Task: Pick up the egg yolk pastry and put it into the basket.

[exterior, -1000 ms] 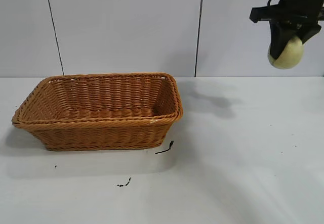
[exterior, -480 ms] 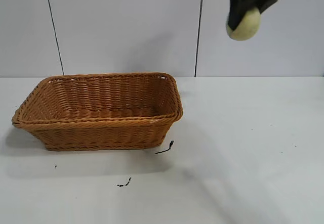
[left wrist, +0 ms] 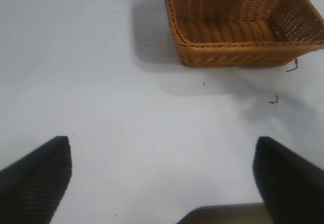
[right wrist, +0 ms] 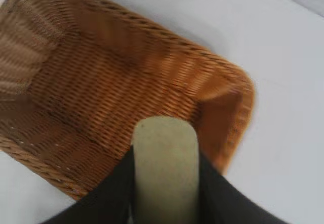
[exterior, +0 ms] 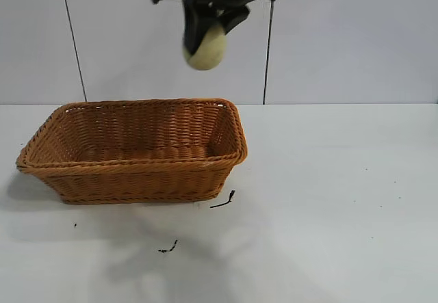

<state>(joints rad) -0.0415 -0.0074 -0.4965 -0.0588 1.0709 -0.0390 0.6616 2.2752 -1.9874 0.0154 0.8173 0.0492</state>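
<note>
1. The egg yolk pastry (exterior: 205,47) hangs pinched in the right pincer (exterior: 207,35), high above the wicker basket's (exterior: 137,166) right half.
2. Lower it nearer the basket floor before letting go, so it cannot bounce out onto the desk (exterior: 328,200).
3. The left pincer (left wrist: 162,183) waits wide apart, well off.

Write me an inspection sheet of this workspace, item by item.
Surface: white table, a few small dark specks.
Job's things: egg yolk pastry held in the air above the basket; basket holds nothing seen.
Clutter: short dark strand by the basket's near corner.
Grippers: right gripper shut on the pastry over the basket; left gripper open, above bare table away from the basket.
Cables: nothing seen.
Surroundings: pale panelled wall behind.
</note>
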